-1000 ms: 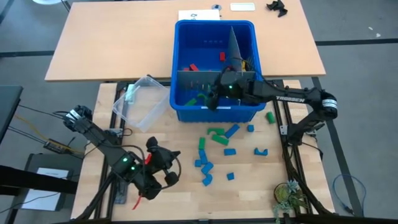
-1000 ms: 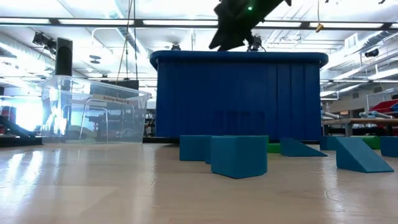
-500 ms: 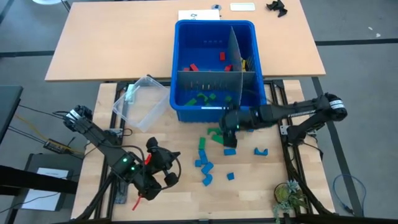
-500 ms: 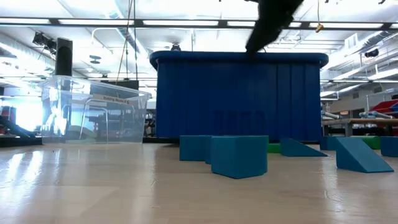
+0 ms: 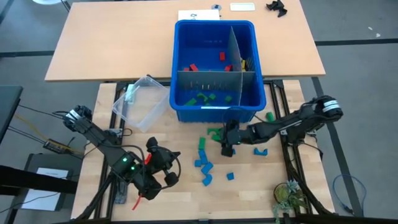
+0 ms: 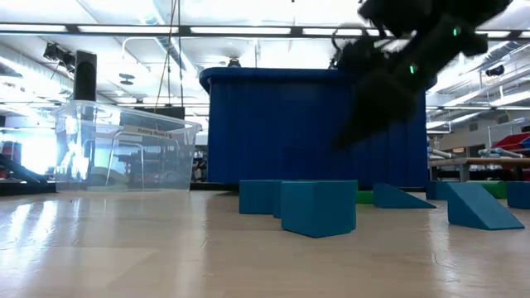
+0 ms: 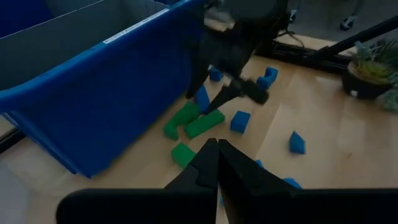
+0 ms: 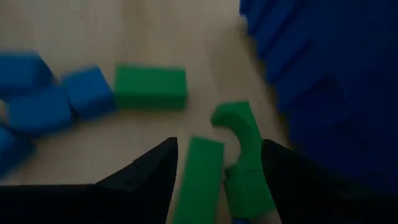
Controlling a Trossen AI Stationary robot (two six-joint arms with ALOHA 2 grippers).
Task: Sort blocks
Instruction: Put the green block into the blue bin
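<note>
Right claw [image 5: 227, 148] spread and empty above green blocks [image 8: 214, 155]; left claw [image 7: 214, 163] pressed together, empty, parked.

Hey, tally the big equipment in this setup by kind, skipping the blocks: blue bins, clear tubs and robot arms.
Blue bin: 1
Clear tub: 1
Robot arms: 2, the left arm and the right arm
Total: 4

The label on the clear tub reads "Building Blocks"; the white papers [image 5: 242, 7] on the far wooden table [image 5: 112, 43] are too small to make out.
</note>
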